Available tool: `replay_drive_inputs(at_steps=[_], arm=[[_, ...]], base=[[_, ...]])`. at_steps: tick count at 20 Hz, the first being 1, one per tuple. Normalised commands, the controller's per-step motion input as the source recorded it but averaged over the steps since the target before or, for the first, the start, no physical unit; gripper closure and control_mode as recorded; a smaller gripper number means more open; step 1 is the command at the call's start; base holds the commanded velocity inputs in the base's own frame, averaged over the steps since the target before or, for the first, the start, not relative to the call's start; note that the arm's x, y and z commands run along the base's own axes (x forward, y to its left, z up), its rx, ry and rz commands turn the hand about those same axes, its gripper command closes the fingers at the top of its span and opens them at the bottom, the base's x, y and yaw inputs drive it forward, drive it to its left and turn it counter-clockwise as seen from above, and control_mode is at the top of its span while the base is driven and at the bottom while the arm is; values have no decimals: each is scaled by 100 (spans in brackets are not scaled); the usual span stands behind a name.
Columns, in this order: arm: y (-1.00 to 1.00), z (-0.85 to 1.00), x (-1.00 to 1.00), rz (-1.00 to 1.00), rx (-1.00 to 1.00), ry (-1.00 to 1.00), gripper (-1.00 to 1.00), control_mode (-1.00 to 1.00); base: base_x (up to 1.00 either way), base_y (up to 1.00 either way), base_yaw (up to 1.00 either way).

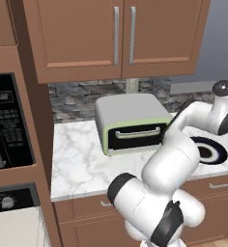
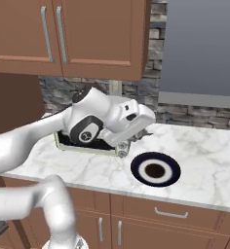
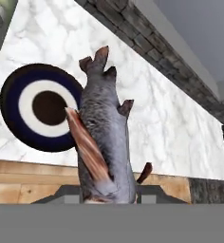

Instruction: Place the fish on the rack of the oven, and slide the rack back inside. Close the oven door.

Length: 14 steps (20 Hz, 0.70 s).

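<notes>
Fish [image 3: 104, 137] pinched upright between the tool's [image 3: 109, 192] fingertips, above the marble counter [image 3: 156, 128].

The arm [image 2: 48, 131] reaches forward, fingers [image 3: 152, 192] clamped on the fish.

Marble counter [image 1: 82, 159]: pale, grey-veined, set on brown base cabinets with drawer pulls.
Toaster oven [image 1: 130, 123]: green and grey, dark glass door with bar handle, standing on the counter against the stone backsplash [image 1: 72, 99].
Plate [image 1: 213, 150]: round, dark blue rim, white ring inside, lying on the counter right of the toaster oven, partly hidden by the arm.
Upper cabinets [image 1: 116, 36]: brown, two doors, paired vertical silver handles.
Microwave [image 1: 7, 123]: black, keypad and display, built into the left cabinetry.
Oven [image 1: 9, 200]: dark control strip with small round knob, below the microwave; a pale surface beneath it.
Arm: white, dark joints, rising from lower right, reaching right over the counter.
</notes>
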Motion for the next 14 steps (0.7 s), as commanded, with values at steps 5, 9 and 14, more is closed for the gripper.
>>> replay_drive_inputs(at_steps=[5,9,14], arm=[[76,15,-52,45,0,20,100,-100],[100,2,-42,53,0,23,100,-100],[74,0,-29,59,0,19,100,-100]], base=[[0,0,0],[0,0,0],[0,0,0]])
